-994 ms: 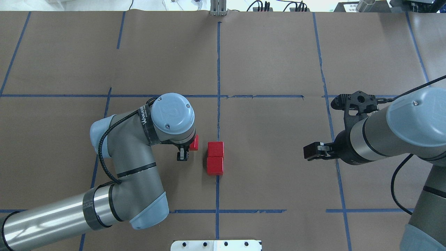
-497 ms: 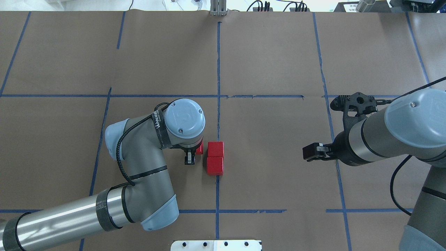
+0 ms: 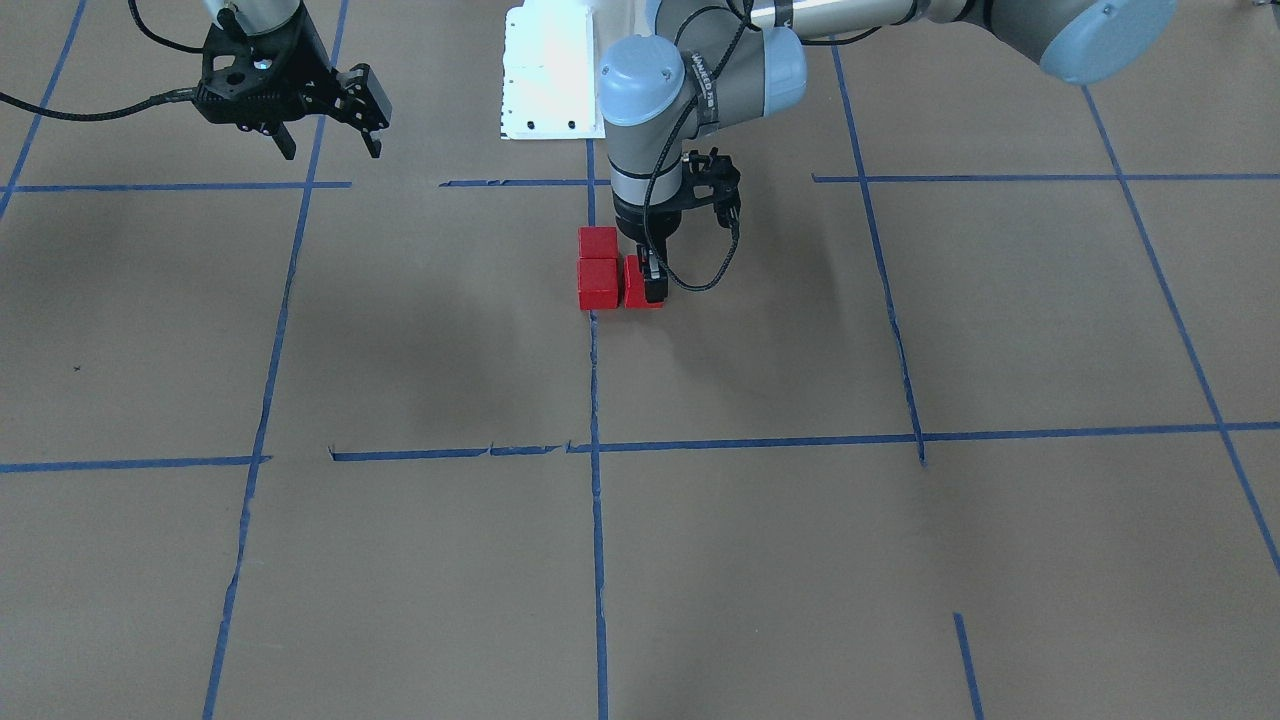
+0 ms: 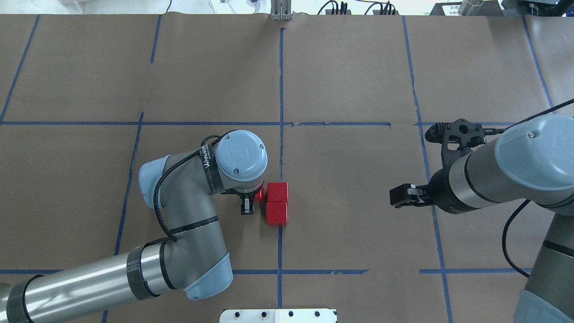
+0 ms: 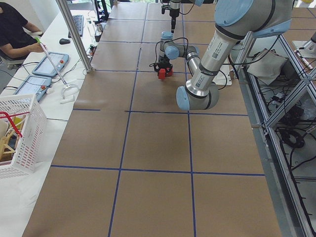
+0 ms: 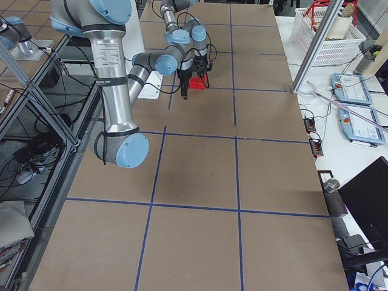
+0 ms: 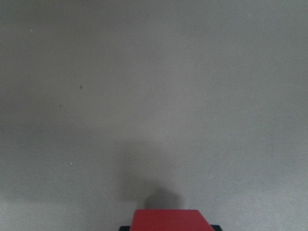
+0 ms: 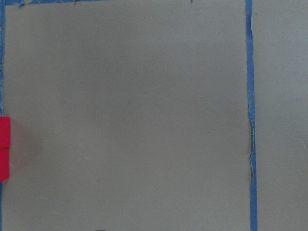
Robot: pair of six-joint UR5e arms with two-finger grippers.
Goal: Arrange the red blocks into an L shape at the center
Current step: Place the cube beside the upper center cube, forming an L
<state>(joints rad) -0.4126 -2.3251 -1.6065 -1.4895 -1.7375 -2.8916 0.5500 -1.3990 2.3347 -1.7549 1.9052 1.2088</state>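
Two red blocks (image 4: 277,192) (image 4: 276,213) lie touching in a short column on the blue tape line of the center (image 4: 314,197). In the front view they show as the pair (image 3: 598,243) (image 3: 598,283). My left gripper (image 4: 251,204) is shut on the third red block (image 3: 634,284), low at the table, right beside the far block of the pair on its left. My wrist hides most of this block (image 4: 259,194) from above. It fills the bottom edge of the left wrist view (image 7: 166,220). My right gripper (image 3: 330,145) hangs open and empty far to the right.
The white robot base plate (image 4: 278,315) sits at the near table edge. Blue tape lines (image 4: 341,123) divide the brown paper into squares. A person's arm (image 5: 22,47), tablets and a white basket (image 5: 19,133) are at a side bench off the table.
My left arm has carried the third red block to the right, closing the gap to the two blocks on the tape line. The right arm has hardly moved.
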